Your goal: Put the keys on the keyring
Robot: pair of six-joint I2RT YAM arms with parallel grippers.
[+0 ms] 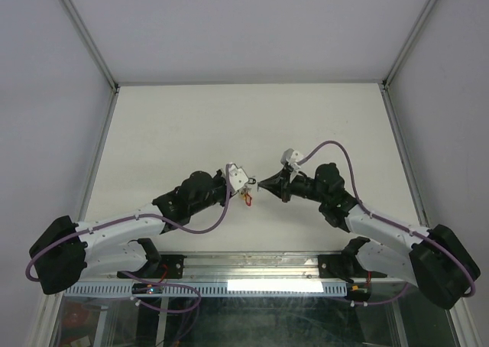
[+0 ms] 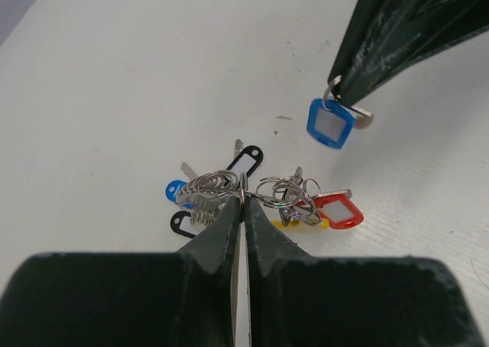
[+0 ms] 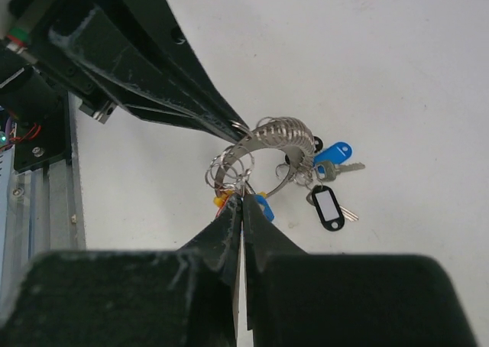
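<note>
The ribbed keyring (image 3: 279, 133) hangs well above the table, and my left gripper (image 2: 243, 198) is shut on its rim. Several keys hang from it: blue (image 3: 334, 154) and black (image 3: 327, 207) tags on one side, a red tag (image 2: 338, 209) and a yellow tag (image 2: 306, 223) among small split rings on the other. My right gripper (image 3: 243, 198) is shut on the small ring of a blue-tagged key (image 2: 328, 121), held close beside the keyring. In the top view the two grippers (image 1: 244, 188) (image 1: 261, 184) meet tip to tip at mid-table.
The white table (image 1: 191, 133) lies between grey side walls. An aluminium rail (image 1: 252, 267) with the arm bases runs along the near edge.
</note>
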